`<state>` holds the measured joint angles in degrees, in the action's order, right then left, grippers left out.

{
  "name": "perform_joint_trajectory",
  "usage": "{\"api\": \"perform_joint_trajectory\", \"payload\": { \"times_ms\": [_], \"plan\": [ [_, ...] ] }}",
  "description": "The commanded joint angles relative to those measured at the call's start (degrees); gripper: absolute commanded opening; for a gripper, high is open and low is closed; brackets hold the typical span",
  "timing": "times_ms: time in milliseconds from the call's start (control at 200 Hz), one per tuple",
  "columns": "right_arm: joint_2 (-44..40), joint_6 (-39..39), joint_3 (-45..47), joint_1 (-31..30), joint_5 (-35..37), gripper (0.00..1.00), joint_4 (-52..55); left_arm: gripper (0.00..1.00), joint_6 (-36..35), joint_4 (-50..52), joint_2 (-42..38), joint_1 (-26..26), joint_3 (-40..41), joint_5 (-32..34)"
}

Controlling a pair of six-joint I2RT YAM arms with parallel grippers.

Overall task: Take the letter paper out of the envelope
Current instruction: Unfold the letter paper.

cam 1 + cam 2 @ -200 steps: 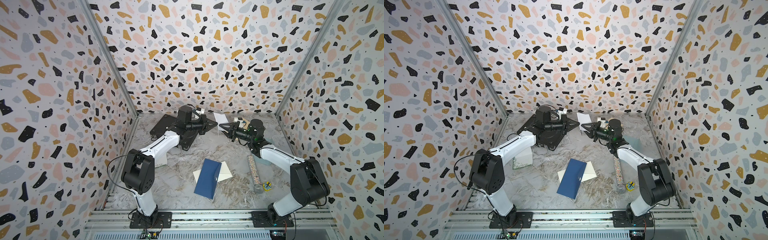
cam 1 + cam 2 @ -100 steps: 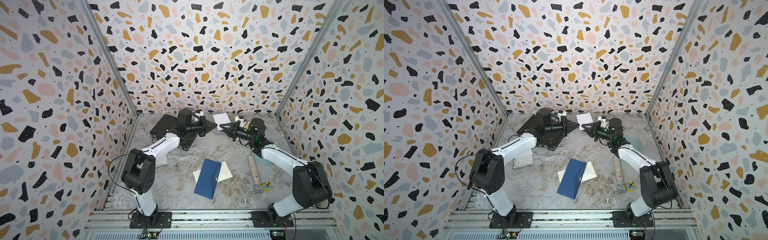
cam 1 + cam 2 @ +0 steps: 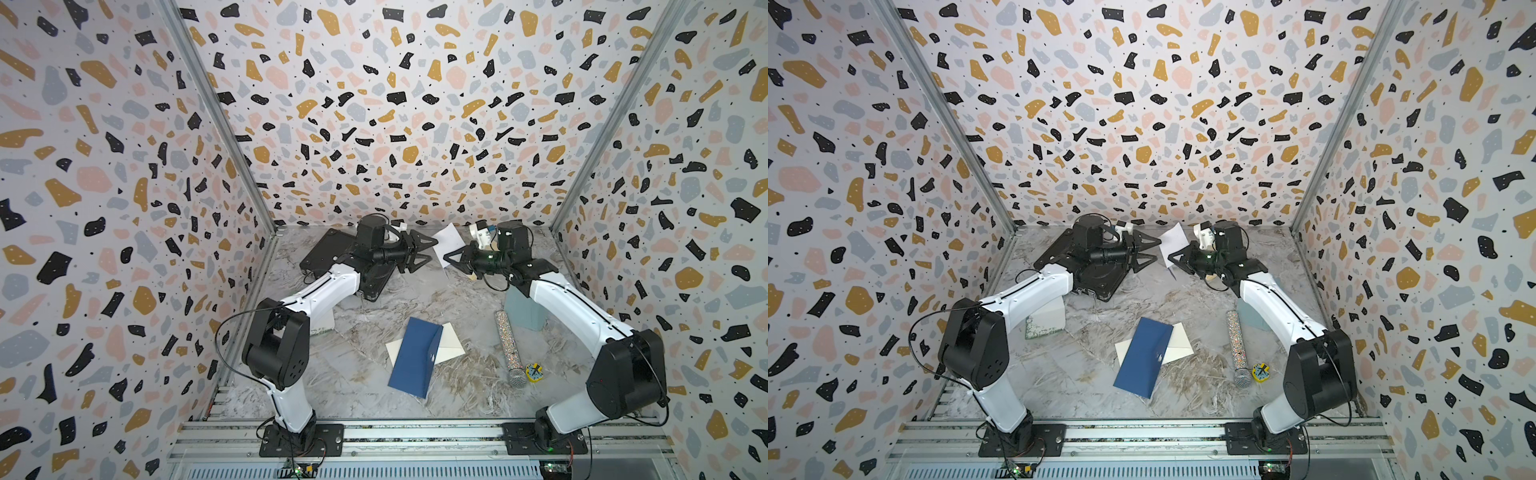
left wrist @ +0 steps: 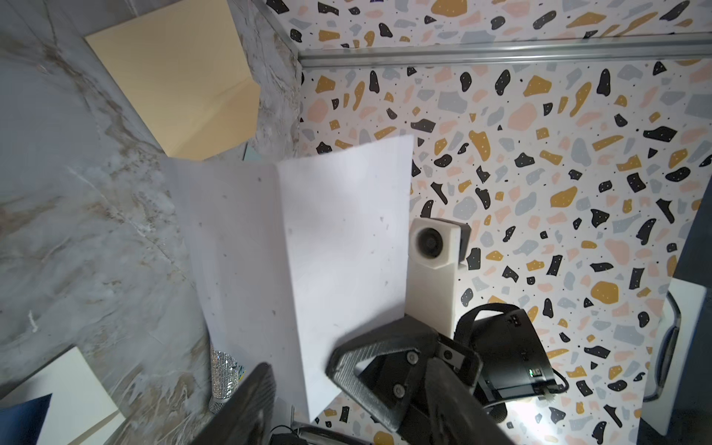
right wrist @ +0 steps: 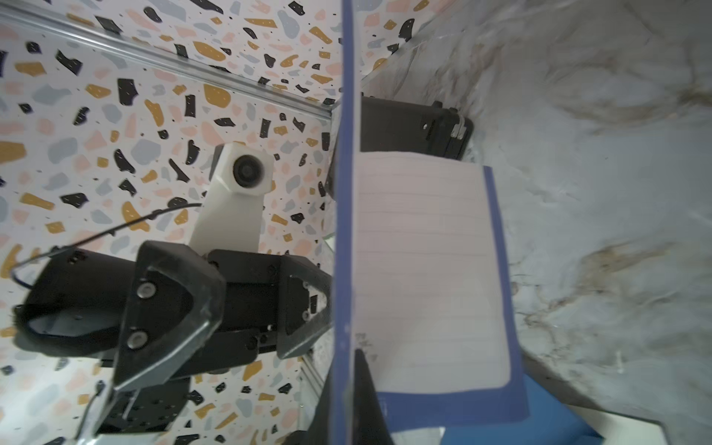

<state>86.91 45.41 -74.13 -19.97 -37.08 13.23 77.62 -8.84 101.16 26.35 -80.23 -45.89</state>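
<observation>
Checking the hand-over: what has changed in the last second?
The left gripper opened and let go of the letter paper; the right gripper closed on it. Both arms barely moved; the blue envelope and microphone lie as before.

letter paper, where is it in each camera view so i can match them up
Top view: letter paper held up at the back, in the middle.
Top view: same spot, back middle.
Left wrist: plain white folded sheet across the middle of the picture.
Right wrist: lined sheet with a blue border, mid-picture.
Shared landmark: the right gripper, pinching the paper's edge in every view.
</observation>
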Motion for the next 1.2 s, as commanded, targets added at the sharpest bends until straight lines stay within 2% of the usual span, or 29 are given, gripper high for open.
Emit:
{"api": "perform_joint_trajectory", "payload": {
  "times_ms": [0, 85, 265, 360, 485, 631, 891, 1031, 1196],
  "plan": [
    [-3.24, -23.88, -3.20, -0.25, 7.22, 0.00, 16.86, 0.66, -3.08, 5.16, -3.06, -0.42, -3.23, 0.86],
    [-5.76, -31.76, -1.54, -0.66, 11.05, 0.00, 15.41, 0.72, -3.49, 9.17, -3.18, -0.76, -3.98, 1.53],
    [-12.12, -50.66, 5.81, -4.71, 24.00, 0.00, 8.77, 0.75, -4.43, 23.81, -1.78, -1.12, -8.47, 1.40],
    [-15.70, -62.02, 11.89, -8.13, 31.35, 0.00, 1.48, 0.74, -1.94, 23.72, -0.80, -0.90, -8.53, -0.34],
    [-18.40, -75.45, 17.86, -9.90, 35.19, 0.00, -5.34, 0.75, -1.69, 23.95, -1.21, -0.77, -7.82, -0.01],
    [-20.37, -87.12, 21.12, -9.98, 33.23, 0.00, -6.77, 0.79, -3.39, 25.62, -2.24, -0.77, -7.14, 0.36],
    [-20.64, -90.76, 20.82, -10.38, 30.59, 0.00, -6.60, 0.77, -6.69, 29.01, -1.17, 1.42, -4.85, -1.48],
    [-20.40, -91.77, 21.72, -11.40, 32.64, 0.00, -8.72, 0.78, -7.74, 30.35, 0.51, 1.42, -6.18, -2.39],
    [-20.21, -92.47, 21.93, -12.46, 33.18, 0.00, -10.42, 0.69, -5.88, 28.24, 2.70, 1.51, -6.35, -3.30]
  ]
}}
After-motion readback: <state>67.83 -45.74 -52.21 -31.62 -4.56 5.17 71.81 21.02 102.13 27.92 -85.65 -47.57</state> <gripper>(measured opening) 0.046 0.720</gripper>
